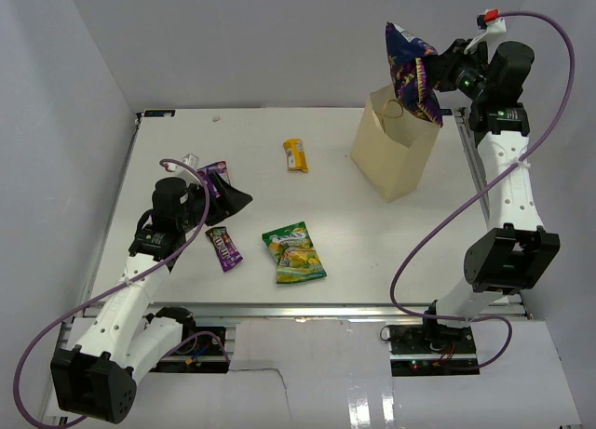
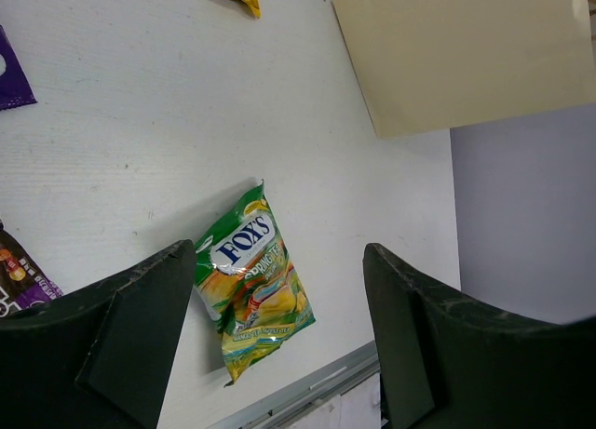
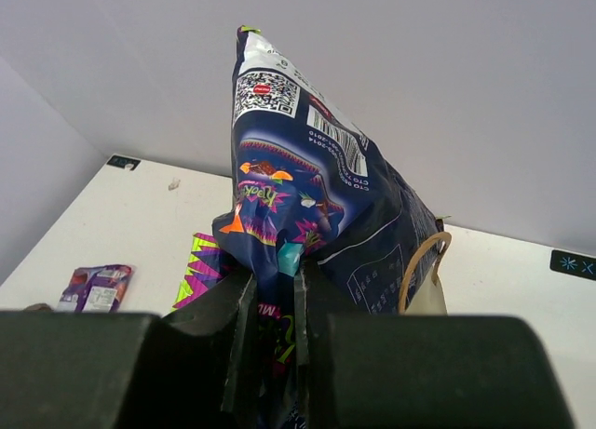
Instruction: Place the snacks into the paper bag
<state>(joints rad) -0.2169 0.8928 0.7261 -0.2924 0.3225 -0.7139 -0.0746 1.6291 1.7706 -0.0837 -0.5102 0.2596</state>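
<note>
Right pincer (image 3: 275, 303) pinches the chip bag (image 1: 410, 61) by the middle of its side, the bag held with long axis near upright over the paper bag's (image 1: 396, 159) open mouth, while the left pincer (image 2: 279, 308) hangs spread above the green pack (image 2: 251, 280).

White table (image 1: 242, 131): paper bag (image 1: 393, 159) upright far right; yellow-orange bar (image 1: 295, 155), green-yellow pack (image 1: 294, 254), purple candy packs (image 1: 223, 249) lying flat.
</note>
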